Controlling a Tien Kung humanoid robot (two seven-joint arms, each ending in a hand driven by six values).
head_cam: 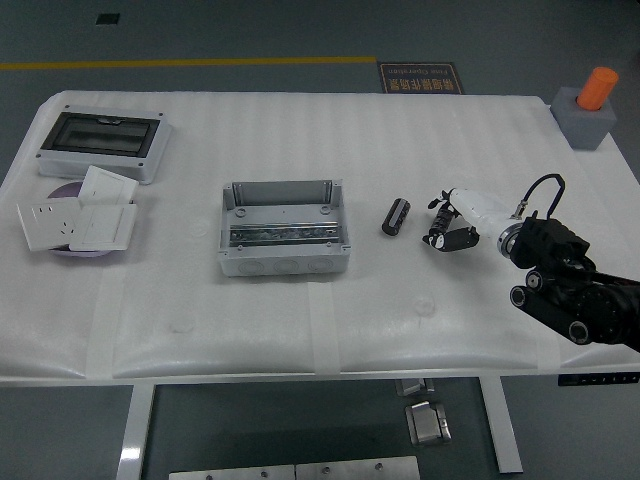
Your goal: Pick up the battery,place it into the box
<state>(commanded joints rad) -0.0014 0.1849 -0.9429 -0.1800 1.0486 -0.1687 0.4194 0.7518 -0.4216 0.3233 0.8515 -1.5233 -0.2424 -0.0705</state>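
Observation:
A small black cylindrical battery (397, 216) lies on the white table, just right of the open grey box (284, 229) at the table's middle. My right hand (449, 224), white and black, sits on the table about a hand's width right of the battery. Its fingers point toward the battery, relaxed and holding nothing. The right arm (575, 285) comes in from the lower right. The box's inside shows a metal rail and no battery. My left arm is out of view.
A grey enclosure with a dark clear lid (101, 143) stands at the far left. White wall sockets (78, 218) lie on a purple disc below it. A grey block with an orange cylinder (590, 107) stands at the far right corner.

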